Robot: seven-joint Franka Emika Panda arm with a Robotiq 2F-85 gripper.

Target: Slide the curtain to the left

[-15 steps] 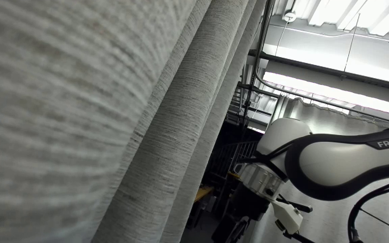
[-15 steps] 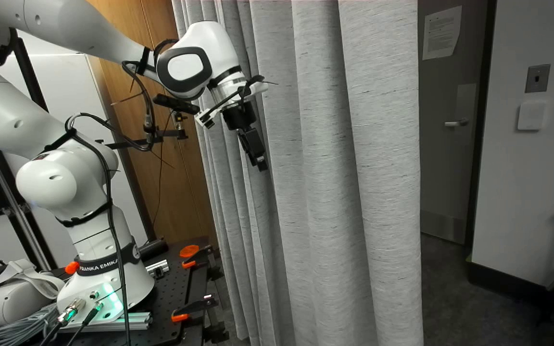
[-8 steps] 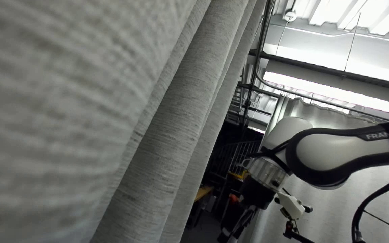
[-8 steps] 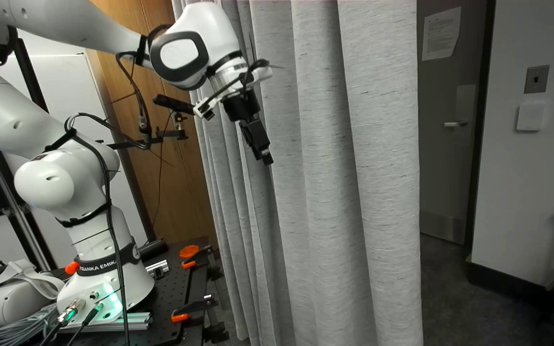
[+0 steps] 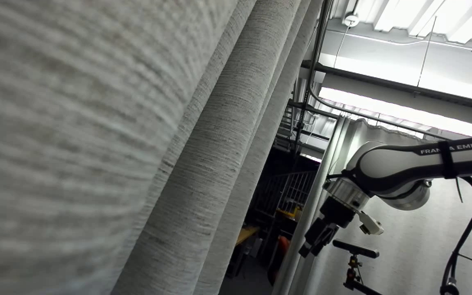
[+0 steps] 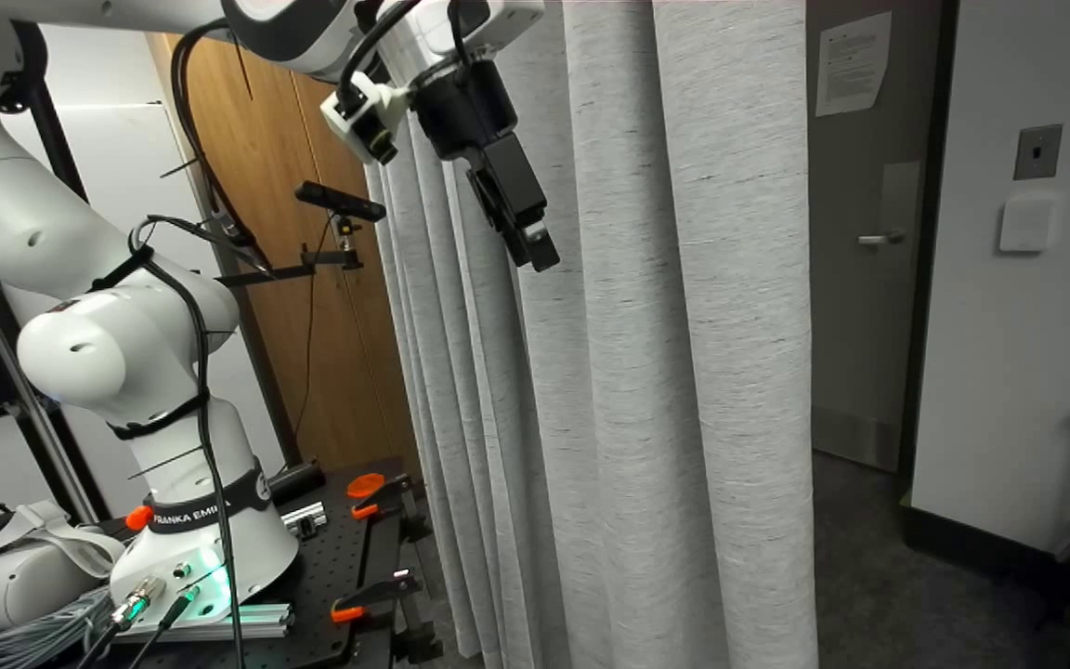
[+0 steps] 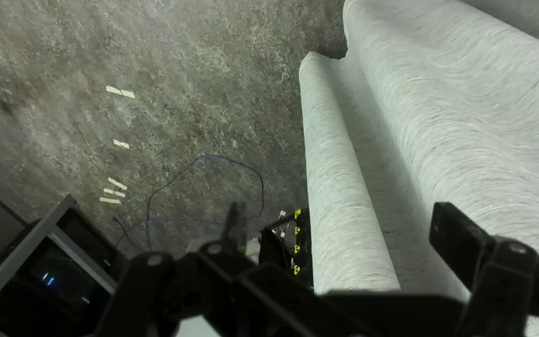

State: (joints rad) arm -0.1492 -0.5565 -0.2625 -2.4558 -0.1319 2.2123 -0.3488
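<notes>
The curtain is a large light-grey woven fabric with deep vertical folds. It fills the left of an exterior view (image 5: 215,135) and hangs across the middle of an exterior view (image 6: 646,372). It also fills the right of the wrist view (image 7: 438,112). My gripper is black, tilted downward, and shows in both exterior views (image 5: 309,248) (image 6: 532,249). In the wrist view my gripper (image 7: 339,220) has its fingers spread wide with nothing held. A narrow edge fold of the curtain shows beyond the gap between the fingers. I cannot tell how near they are to the fabric.
A pale ribbed panel (image 5: 383,241) hangs behind the arm. A camera on a mount (image 6: 340,200) stands by the wooden cabinet (image 6: 284,307). Orange-tipped clamps (image 6: 372,599) sit at the table edge. A black cart with yellow stickers (image 7: 297,243) stands on the floor (image 7: 204,93).
The arm has moved. My gripper is higher, further right and larger in one exterior view, and has shifted right and up, away from the near fabric, in another. The curtain has not visibly moved.
</notes>
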